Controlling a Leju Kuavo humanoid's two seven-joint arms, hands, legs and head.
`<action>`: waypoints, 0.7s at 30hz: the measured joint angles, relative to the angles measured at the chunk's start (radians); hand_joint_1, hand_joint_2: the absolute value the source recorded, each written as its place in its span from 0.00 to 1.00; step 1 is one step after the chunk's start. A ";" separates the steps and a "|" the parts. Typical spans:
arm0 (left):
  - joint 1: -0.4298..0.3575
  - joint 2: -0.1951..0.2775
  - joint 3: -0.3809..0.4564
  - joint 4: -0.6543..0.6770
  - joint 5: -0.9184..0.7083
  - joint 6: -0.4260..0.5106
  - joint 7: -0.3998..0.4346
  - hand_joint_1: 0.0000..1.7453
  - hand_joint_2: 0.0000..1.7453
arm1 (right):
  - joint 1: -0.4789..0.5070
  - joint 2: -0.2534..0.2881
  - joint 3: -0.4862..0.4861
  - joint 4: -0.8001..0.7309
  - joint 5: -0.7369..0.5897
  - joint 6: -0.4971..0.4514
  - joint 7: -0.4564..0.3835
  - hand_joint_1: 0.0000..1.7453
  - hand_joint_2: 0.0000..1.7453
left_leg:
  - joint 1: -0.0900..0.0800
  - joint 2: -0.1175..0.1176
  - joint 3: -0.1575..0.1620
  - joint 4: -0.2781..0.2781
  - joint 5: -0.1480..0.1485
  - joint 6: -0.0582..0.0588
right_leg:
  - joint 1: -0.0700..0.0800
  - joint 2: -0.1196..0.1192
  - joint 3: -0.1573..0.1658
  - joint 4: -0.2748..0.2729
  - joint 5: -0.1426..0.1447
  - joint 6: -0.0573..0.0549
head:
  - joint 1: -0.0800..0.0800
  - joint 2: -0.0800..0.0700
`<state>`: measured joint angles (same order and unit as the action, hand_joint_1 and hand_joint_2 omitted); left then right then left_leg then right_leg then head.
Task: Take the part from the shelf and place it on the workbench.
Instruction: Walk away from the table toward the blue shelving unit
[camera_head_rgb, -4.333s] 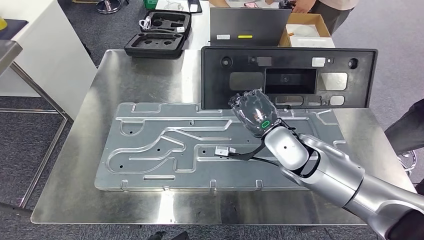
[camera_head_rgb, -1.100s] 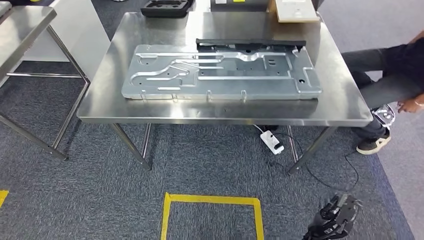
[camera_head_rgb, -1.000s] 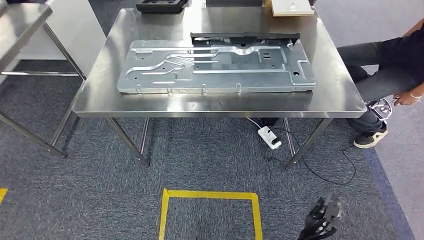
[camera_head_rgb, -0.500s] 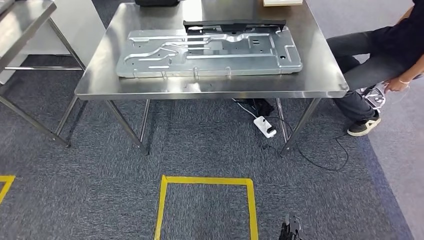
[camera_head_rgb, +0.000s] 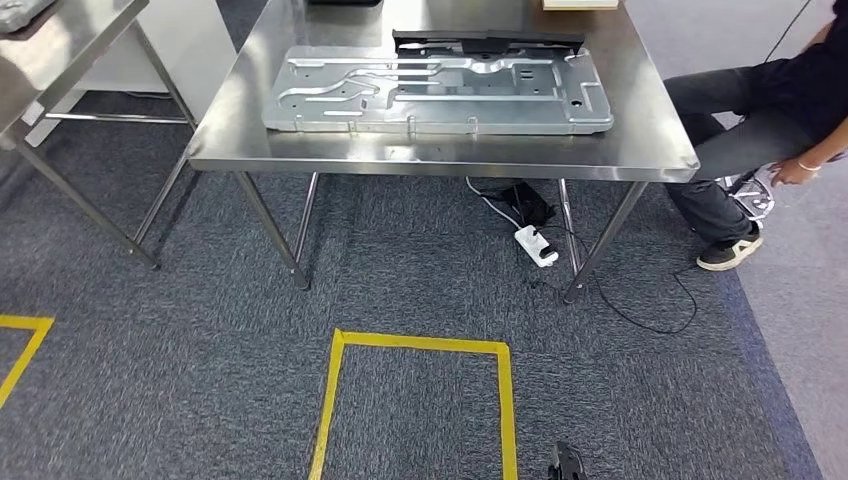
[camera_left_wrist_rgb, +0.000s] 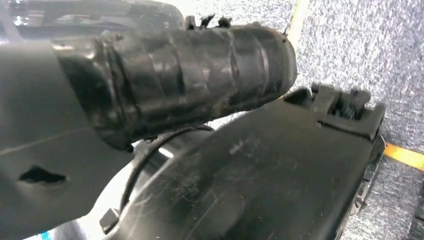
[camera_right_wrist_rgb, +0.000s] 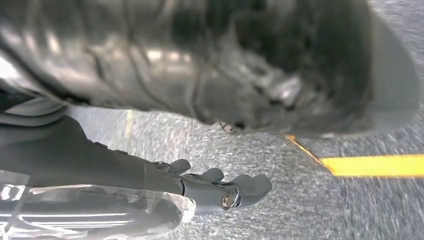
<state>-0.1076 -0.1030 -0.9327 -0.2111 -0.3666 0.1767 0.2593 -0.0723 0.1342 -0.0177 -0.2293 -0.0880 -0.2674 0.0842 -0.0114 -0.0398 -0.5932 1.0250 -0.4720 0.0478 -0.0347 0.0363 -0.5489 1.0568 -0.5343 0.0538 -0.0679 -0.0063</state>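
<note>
Half of the black part (camera_head_rgb: 488, 41) is cut off behind the metal panel (camera_head_rgb: 437, 90). My right hand (camera_right_wrist_rgb: 220, 192) hangs empty, fingers loosely apart; left hand's (camera_left_wrist_rgb: 190, 75) state I cannot tell.

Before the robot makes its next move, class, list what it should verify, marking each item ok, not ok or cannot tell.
1. Black plastic part lies on the workbench, at the far edge of the pressed metal panel: ok.
2. Right hand holds nothing, fingers apart: ok.
3. Left hand free: cannot tell.
4. Seated person well away from the workbench: not ok, close beside its right end.
5. Power strip tucked under the workbench, off the open carpet: ok.
</note>
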 joint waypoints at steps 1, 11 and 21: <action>-0.001 0.000 -0.003 0.000 0.002 -0.004 0.000 0.00 0.00 | -0.001 0.000 0.009 0.003 0.016 0.010 0.010 0.00 0.00 | 0.001 -0.006 -0.012 0.014 0.000 -0.006 | 0.001 0.005 0.004 -0.009 -0.002 -0.007 | -0.002 0.000; 0.003 0.001 -0.006 0.001 0.058 -0.026 0.030 0.00 0.00 | 0.002 -0.003 0.157 0.017 0.188 0.050 -0.002 0.00 0.00 | 0.016 0.031 -0.131 0.290 -0.125 -0.048 | 0.006 -0.089 -0.019 -0.003 0.027 -0.056 | -0.019 0.000; 0.004 -0.003 -0.006 0.001 0.051 -0.033 0.043 0.00 0.00 | -0.003 -0.002 0.284 0.017 0.241 0.111 0.037 0.00 0.00 | -0.001 0.066 0.033 -0.018 -0.015 -0.005 | 0.011 -0.120 -0.020 -0.003 0.025 -0.017 | -0.016 0.000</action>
<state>-0.1035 -0.1061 -0.9384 -0.2106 -0.3159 0.1438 0.3018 -0.0755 0.1325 0.2666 -0.2118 0.1527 -0.1564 0.1207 -0.0126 0.0259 -0.5602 1.0067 -0.4870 0.0424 -0.0232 -0.0836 -0.5690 1.0542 -0.5095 0.0367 -0.0838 -0.0064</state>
